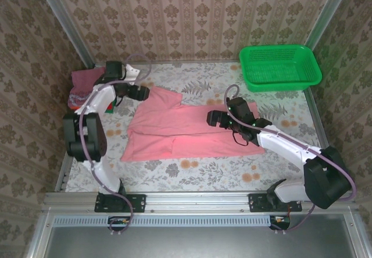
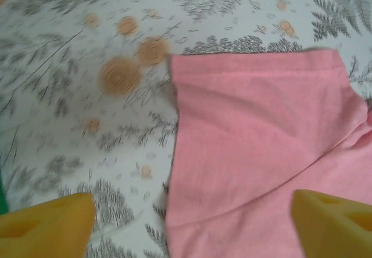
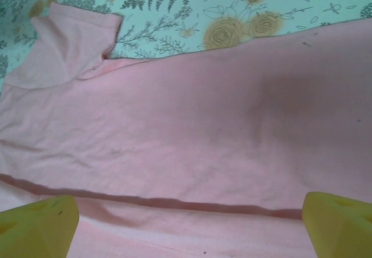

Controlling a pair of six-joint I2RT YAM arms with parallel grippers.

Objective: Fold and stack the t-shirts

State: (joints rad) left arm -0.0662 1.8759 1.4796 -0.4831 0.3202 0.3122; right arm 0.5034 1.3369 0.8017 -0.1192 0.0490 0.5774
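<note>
A salmon-pink t-shirt [image 1: 186, 129] lies flat in the middle of the table, its near part folded over along a long edge [image 3: 174, 203]. My left gripper [image 1: 143, 93] hovers at the shirt's far-left sleeve. In the left wrist view its yellow fingers [image 2: 46, 223] stand wide apart, open, one over bare tablecloth and one over the pink cloth [image 2: 261, 153]. My right gripper [image 1: 213, 118] is over the shirt's right-middle part, open, its fingers [image 3: 340, 223] spread above the fold with nothing between them. A stack of folded maroon and red t-shirts [image 1: 80, 88] sits at the back left.
A green plastic mesh basket [image 1: 280, 66] stands at the back right corner. The floral tablecloth [image 1: 192, 174] shows in front of the shirt and to its right. Metal rails frame the table, with wallpapered walls behind.
</note>
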